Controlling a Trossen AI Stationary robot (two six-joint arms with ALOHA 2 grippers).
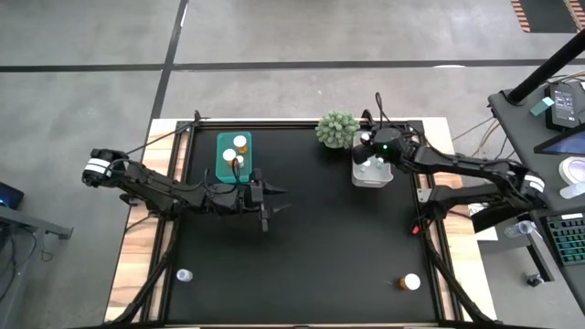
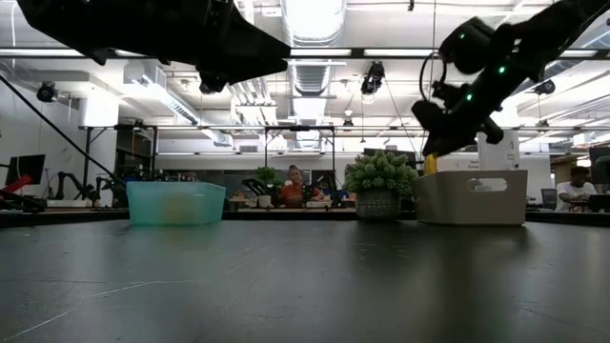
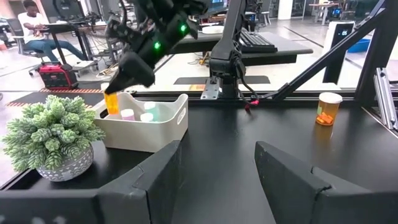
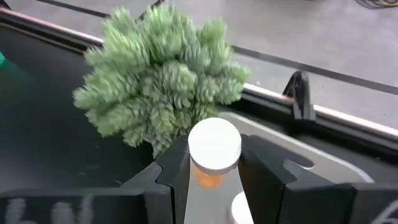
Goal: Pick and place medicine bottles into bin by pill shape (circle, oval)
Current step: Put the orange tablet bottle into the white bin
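Black bench (image 1: 311, 238), dark arms. Teal bin (image 1: 226, 155) on one side, pale cream bin (image 3: 158, 134) on the other. Spiky green plant (image 4: 158, 81) in a speckled grey pot (image 3: 59, 168). Amber bottle (image 4: 211, 174), white cap, between black jaws.

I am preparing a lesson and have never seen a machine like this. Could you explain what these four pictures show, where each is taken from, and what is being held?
Two dark robot arms work at a black table. One picture looks straight down, one looks level across the tabletop, and two come from cameras on the arms' wrists. The right gripper is shut on an amber bottle with a white cap, above the white bin, beside a green plant. The left gripper is open and empty, near the teal bin, which holds bottles. Two more bottles stand on the table: an amber one and a small pale one.
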